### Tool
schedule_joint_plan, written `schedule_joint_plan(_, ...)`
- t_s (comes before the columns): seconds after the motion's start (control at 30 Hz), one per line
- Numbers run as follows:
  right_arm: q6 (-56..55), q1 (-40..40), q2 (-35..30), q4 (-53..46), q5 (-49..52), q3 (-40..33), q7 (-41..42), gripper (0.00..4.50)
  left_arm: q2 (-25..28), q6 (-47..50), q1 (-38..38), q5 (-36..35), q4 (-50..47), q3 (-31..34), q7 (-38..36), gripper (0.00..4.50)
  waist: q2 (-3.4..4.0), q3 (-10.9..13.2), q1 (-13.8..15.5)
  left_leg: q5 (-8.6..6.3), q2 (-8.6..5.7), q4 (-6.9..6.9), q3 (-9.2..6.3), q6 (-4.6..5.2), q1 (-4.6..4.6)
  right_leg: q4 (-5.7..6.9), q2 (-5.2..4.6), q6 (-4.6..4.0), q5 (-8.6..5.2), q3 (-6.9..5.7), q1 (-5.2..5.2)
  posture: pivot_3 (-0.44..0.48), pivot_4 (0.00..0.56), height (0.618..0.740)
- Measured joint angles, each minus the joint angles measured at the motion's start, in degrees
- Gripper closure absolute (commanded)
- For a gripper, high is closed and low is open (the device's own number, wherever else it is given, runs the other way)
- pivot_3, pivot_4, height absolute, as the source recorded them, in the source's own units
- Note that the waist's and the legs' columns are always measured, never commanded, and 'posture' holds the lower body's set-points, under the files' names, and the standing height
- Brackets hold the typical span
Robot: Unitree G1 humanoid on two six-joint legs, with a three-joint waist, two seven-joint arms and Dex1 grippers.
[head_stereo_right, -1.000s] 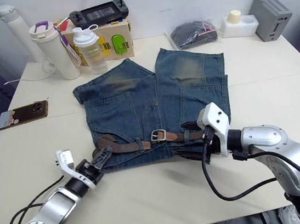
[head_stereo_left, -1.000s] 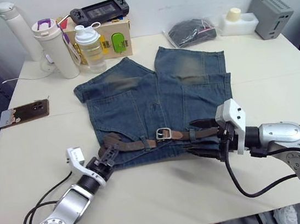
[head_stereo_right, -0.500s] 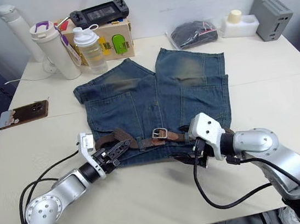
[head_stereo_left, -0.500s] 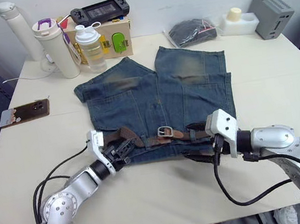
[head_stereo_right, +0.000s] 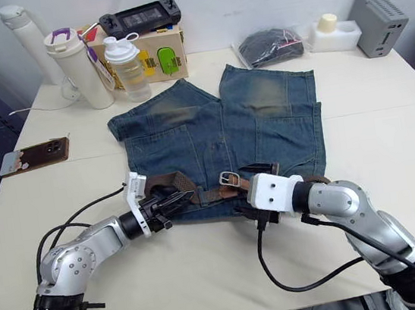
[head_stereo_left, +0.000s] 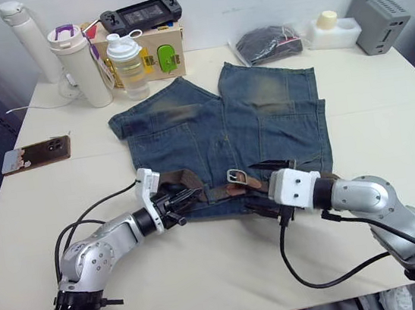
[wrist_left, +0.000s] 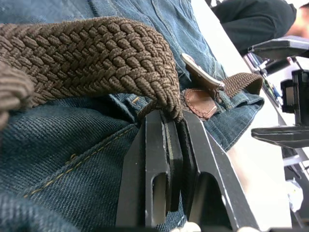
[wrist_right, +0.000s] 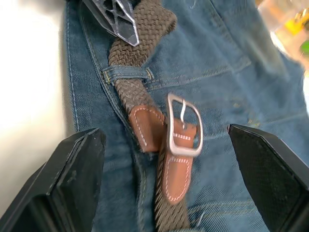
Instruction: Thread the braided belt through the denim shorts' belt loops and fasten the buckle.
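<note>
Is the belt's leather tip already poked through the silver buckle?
No, the leather tip lies beside the buckle, not through its frame.

One pair of denim shorts [head_stereo_left: 220, 134]; one braided belt [head_stereo_left: 197, 191] with one buckle [head_stereo_left: 237, 175]. Two grippers: left gripper [head_stereo_left: 185, 201], right gripper [wrist_right: 164, 183]. Drink containers: three [head_stereo_left: 77, 65]. One phone [head_stereo_left: 37, 154], one game console [head_stereo_left: 141, 14], one bagged bundle [head_stereo_left: 265, 42], one grey box [head_stereo_left: 382, 18].

Woven belt [wrist_right: 140, 58] (brushed-metal buckle [wrist_right: 184, 126])
</note>
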Motion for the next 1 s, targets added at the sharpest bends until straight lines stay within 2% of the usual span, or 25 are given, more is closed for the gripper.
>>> schedule_joint_plan(0.13, -7.67, -0.35, 2.01, 2.89, -6.89, 1.42, -3.36, 0.18, -0.39, 0.45, -0.06, 1.79, 0.41, 0.35, -1.73, 4.50, 0.00, 0.00, -0.03, 0.04, -0.01, 0.02, 0.00, -0.04, 0.01, 0.04, 0.01, 0.00, 0.00, -0.01, 0.00, 0.000, 0.150, 0.682)
schedule_joint_plan(0.27, -10.87, -1.05, 2.80, 4.66, -10.12, 1.10, -5.17, 0.18, -0.83, 1.33, 0.06, 2.33, 0.35, 1.11, -2.35, 4.50, 0.00, 0.00, -0.02, 0.05, -0.01, 0.01, -0.02, -0.05, 0.01, 0.03, 0.03, 0.01, 0.01, -0.01, 0.00, 0.000, 0.150, 0.682)
schedule_joint_plan(0.77, -7.96, -4.34, 9.99, 11.73, -16.11, 0.78, -10.20, 0.18, -2.16, 3.91, 0.13, 3.97, -0.44, 3.09, -3.21, 4.50, 0.01, -0.01, -0.50, 0.07, -0.02, 0.03, -0.04, -0.05, 0.01, 0.07, 0.05, 0.01, 0.01, -0.03, 0.01, 0.000, 0.150, 0.682)
schedule_joint_plan(1.0, -8.59, -3.04, 8.87, 11.29, -14.58, -1.12, -8.68, 0.18, -3.18, 5.71, 0.12, 3.77, -0.82, 4.15, -3.21, 4.50, 0.01, -0.01, -0.44, 0.07, -0.04, 0.01, -0.08, -0.05, 0.00, 0.07, 0.05, 0.01, 0.01, -0.04, 0.01, 0.000, 0.150, 0.682)
